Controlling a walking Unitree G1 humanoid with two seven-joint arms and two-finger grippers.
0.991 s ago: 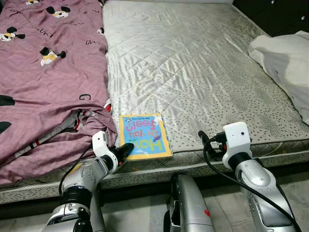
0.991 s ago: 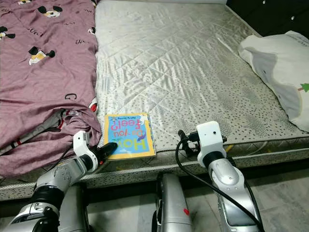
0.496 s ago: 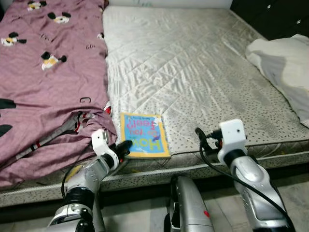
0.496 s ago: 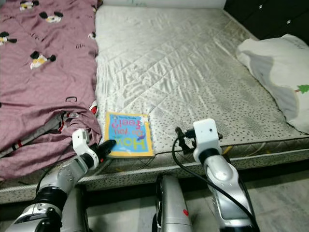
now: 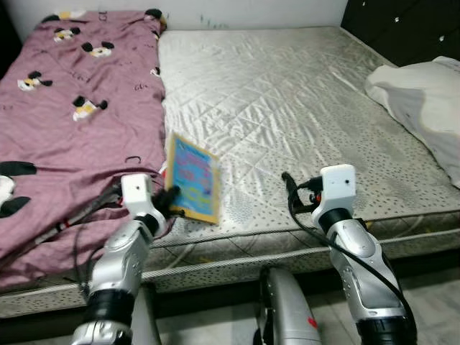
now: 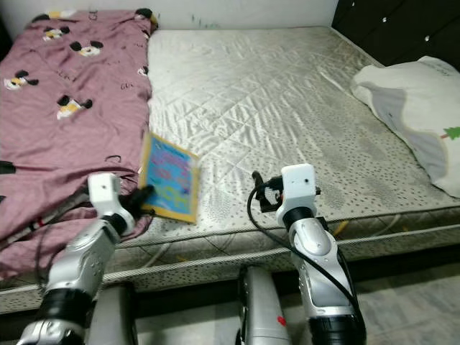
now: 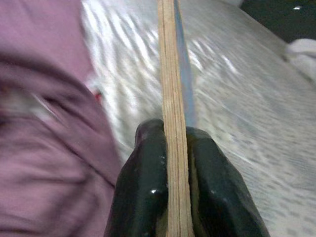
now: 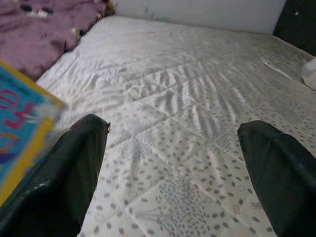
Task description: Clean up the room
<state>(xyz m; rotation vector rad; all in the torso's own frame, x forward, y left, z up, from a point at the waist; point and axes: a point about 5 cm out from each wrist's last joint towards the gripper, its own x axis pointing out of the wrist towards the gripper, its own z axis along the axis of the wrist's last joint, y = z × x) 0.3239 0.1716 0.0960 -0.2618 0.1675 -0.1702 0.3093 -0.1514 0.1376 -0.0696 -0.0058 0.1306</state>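
A blue and yellow children's board book [image 5: 192,177] stands tilted up off the grey quilted mattress [image 5: 287,93] near its front edge. My left gripper [image 5: 167,198] is shut on the book's lower edge; in the left wrist view both black fingers [image 7: 143,192] clamp the book's edge [image 7: 174,98]. To the right, my right gripper [image 5: 287,183] hovers low over the mattress front, open, with its two fingers [image 8: 64,168] spread wide and nothing between them. The book's corner [image 8: 19,113] shows in the right wrist view.
A purple cartoon-print blanket [image 5: 65,136] covers the bed's left side, bunched beside the book. A white pillow [image 5: 424,93] lies at the right edge. Dark furniture [image 5: 410,29] stands at the back right. Tiled floor [image 5: 431,302] runs below the bed.
The book, flat on the mattress before, has been lifted and tilted upright in my left gripper. The camera has pulled back and up; my right arm has risen slightly.
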